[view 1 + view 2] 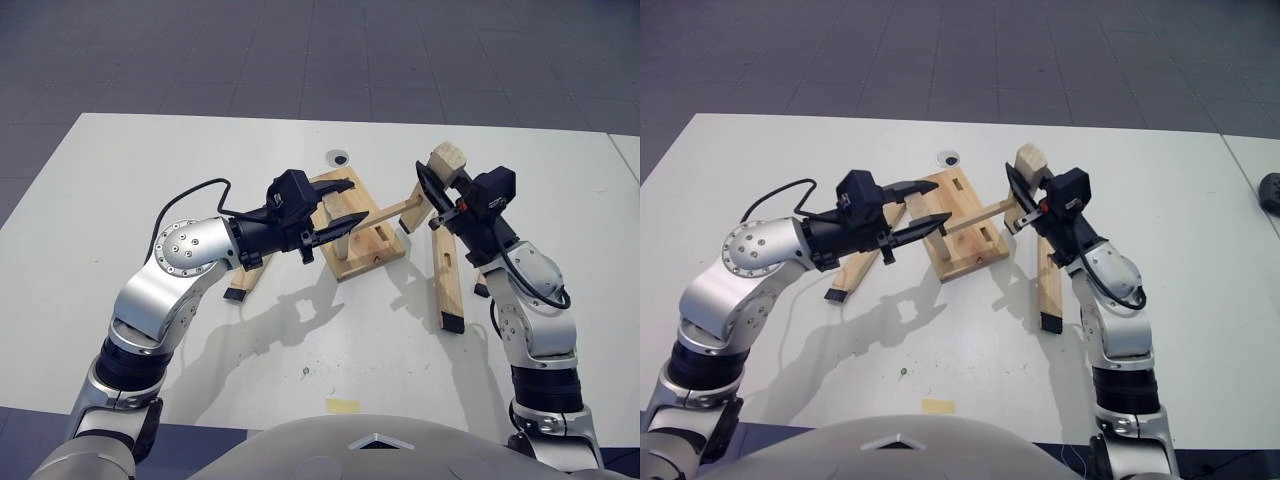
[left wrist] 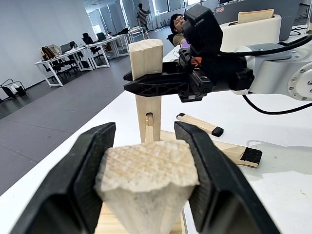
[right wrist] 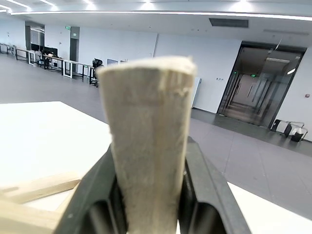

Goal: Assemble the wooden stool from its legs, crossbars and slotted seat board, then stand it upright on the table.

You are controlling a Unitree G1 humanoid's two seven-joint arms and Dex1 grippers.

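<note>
- Dark grey tiled floor (image 1: 300, 50) lies behind a white worktop (image 1: 150, 170); desks and chairs stand in the open room seen from the left wrist.
- Slotted seat board (image 1: 365, 255) lies flat near the middle of the worktop, turned corner-on to the robot, between the two hands.
- A separate black-footed leg (image 1: 243, 280) lies flat on the worktop left of the seat board; first leg stands upright on the seat board, its upper end raised.
- Left hand (image 1: 360, 200) has both fingers (image 2: 87, 165) pressed against the sides of that upper end and grips it. The fingertips reach out over the seat board.
- Second leg (image 1: 447, 158) stands roughly upright at the right edge of the seat board, pale top end up, with a slot in its shaft.
- Right hand (image 1: 436, 185) is clamped on the second leg just under its top.
- Third leg (image 1: 447, 275) lies flat on the worktop right of the seat board, black foot toward the robot.
- Crossbar (image 1: 385, 213) runs from the second leg out over the seat board; cannot tell how its ends are seated.
- Short black-tipped stick (image 2: 200, 124) lies near the third leg.
- Round grommet (image 1: 338, 156) sits behind the seat board.
- Yellow tape (image 1: 342, 406) is at the near edge.
</note>
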